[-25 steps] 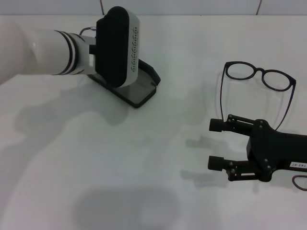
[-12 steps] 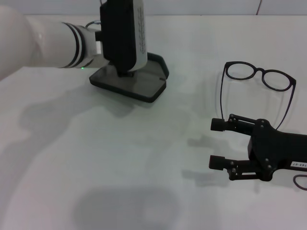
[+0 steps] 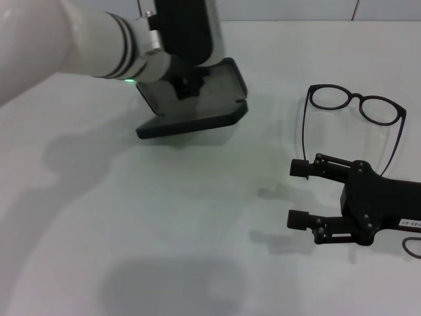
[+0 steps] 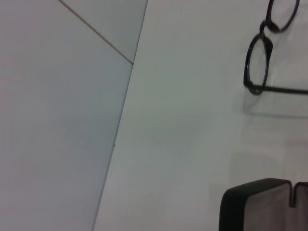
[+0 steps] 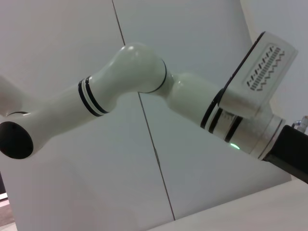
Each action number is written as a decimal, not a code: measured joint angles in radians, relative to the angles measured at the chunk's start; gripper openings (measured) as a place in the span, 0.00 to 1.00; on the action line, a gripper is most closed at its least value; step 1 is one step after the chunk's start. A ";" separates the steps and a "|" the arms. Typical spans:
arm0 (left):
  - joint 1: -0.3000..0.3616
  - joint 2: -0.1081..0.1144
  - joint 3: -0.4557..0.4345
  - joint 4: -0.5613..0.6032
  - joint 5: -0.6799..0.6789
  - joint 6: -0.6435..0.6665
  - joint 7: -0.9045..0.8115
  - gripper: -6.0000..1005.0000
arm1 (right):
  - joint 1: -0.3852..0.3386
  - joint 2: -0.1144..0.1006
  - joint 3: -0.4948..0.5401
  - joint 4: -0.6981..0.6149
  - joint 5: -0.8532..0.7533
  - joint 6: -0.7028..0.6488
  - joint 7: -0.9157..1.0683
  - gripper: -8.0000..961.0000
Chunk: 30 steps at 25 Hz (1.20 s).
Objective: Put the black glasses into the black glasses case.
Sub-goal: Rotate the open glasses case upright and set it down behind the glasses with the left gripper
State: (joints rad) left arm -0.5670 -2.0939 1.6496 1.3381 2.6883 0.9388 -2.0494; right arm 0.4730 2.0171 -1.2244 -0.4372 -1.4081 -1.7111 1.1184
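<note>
**Pale Table Against a Panelled Wall**

A plain white table point(image 3: 197, 250) is seen filling nearly the whole head view; no marks or pattern can be made out on it. Soft grey shadows point(image 3: 171, 283) are cast across its near part, so the light is taken to come from above. Along the far edge a pale grey wall point(image 3: 276, 9) is met. The wall is divided into large flat panels by thin dark seams point(image 5: 144, 125), seen running upright in the right wrist view. A slanted seam point(image 4: 96, 33) is shown in the left wrist view.
</note>
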 joint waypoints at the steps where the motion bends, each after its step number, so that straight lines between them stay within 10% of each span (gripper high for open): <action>1: -0.005 0.000 0.016 0.006 0.009 0.004 -0.031 0.16 | -0.001 0.000 0.000 0.000 0.000 0.000 0.000 0.91; 16: -0.055 -0.003 0.225 0.035 0.143 0.014 -0.369 0.11 | -0.004 0.003 0.000 0.010 -0.001 0.001 -0.012 0.91; 25: -0.056 -0.003 0.242 0.052 0.144 0.041 -0.423 0.23 | -0.007 0.000 0.003 0.011 0.000 0.002 -0.013 0.91; 30: -0.028 -0.002 0.243 0.089 0.144 0.047 -0.432 0.46 | -0.004 0.000 0.003 0.011 0.000 0.007 -0.014 0.91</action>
State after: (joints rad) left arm -0.5953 -2.0961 1.8923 1.4266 2.8327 0.9859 -2.4818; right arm 0.4688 2.0171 -1.2210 -0.4263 -1.4081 -1.7041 1.1044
